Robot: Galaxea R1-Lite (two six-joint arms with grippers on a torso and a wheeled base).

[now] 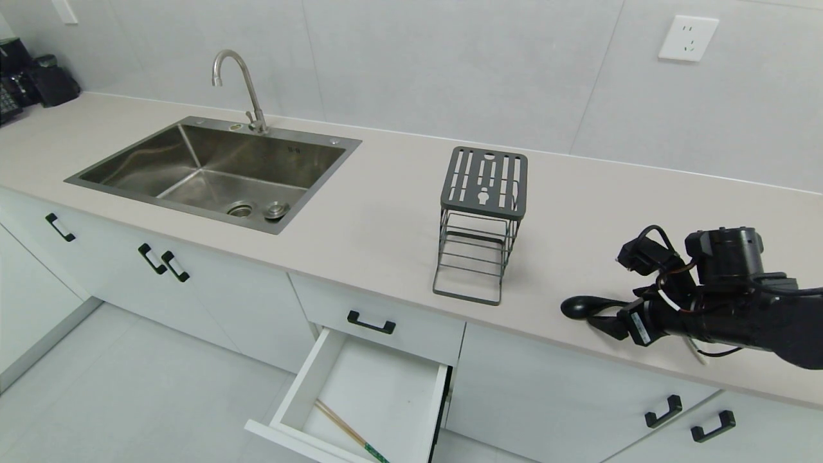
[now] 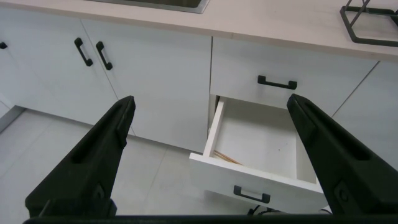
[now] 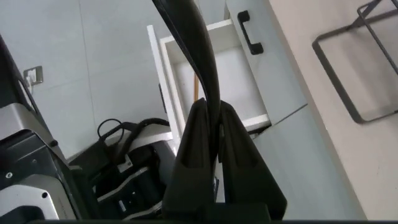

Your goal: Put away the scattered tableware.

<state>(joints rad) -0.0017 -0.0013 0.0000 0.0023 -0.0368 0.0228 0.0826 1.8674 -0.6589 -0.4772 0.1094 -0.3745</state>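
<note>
Counter (image 1: pixel 386 212): long pale slab, matt and smooth, running under the right gripper and on past it to its left

Sink (image 1: pixel 161 204): brushed steel, square-cornered basin, well off to the right gripper's left, at the far end of the counter from it

Drawer (image 1: pixel 386 379): white, flat-bottomed, pulled open; below the right gripper and to its left, straight ahead of the left gripper. Most of its floor is bare

Rack (image 1: pixel 483 183): dark grey wire frame with a slotted plate on top, upright on the counter, to the right gripper's left and a little beyond it

Left gripper (image 2: pixel 210 102): jaws spread wide, nothing between them, held out in front of the cabinets and facing the open drawer

Right gripper (image 1: pixel 611 325): clamped shut on the spoon's handle, poised above the counter's front edge

Spoon (image 1: pixel 575 307): black, glossy, probably plastic; rounded bowl on a slim curved handle, sticking out from the right gripper toward its left. Smooth handle, so likely to swivel in a loose pinch

Chopsticks (image 1: pixel 350 431): thin pale wooden pair with a green tip, lying at a slant on the drawer floor

Handling note, as judged: carry the spoon out past the counter's edge, then down and left over the drawer's bare floor. Keep the bowl clear of the drawer's walls, lower close to the floor beside the chopsticks, and only then part the jaws so it does not bounce
</note>
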